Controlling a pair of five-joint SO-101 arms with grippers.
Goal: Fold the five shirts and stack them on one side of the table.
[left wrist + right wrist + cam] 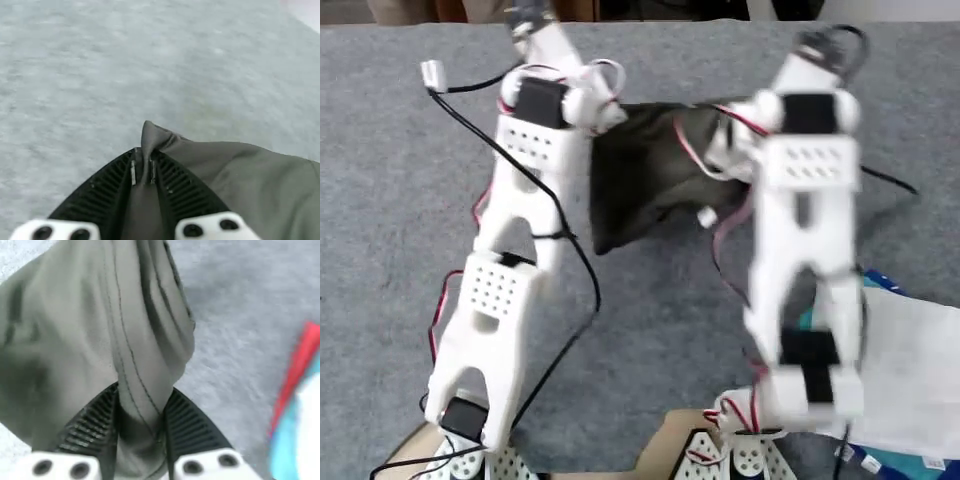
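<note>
Olive-green shirt (pixel 640 170) sits at the far middle of the table (pixel 400 200), bunched between the two arms. Grey felt-like cloth covers the tabletop.

Left gripper (pixel 143 160): black ribbed jaws nearly closed, pinching a narrow fold of the olive shirt. A small peak of fabric pokes out past the fingertips. The rest of the shirt spreads away to one side of the jaws, and there is bare grey table beyond it. In the high view this arm stands at the shirt's left edge.

Right gripper (pixel 142 395): jaws parted only by the thickness of the cloth, clamped on a thick, stitched hem or seam of the same shirt. The fabric rises from the jaws in heavy vertical folds. In the high view this arm is at the shirt's right edge.

The shirt looks lifted at both held points, and its middle sags in a dark fold towards the table. Whether the lower edge touches the felt, I cannot tell.

White folded garment (pixel 910 370) lies at the near right side of the table, on top of teal and blue cloth, well apart from the olive shirt. Red and teal cloth (pixel 300 390) shows at the edge of the right wrist view.

Black cable (pixel 590 290) trails over the felt beside the left arm.
</note>
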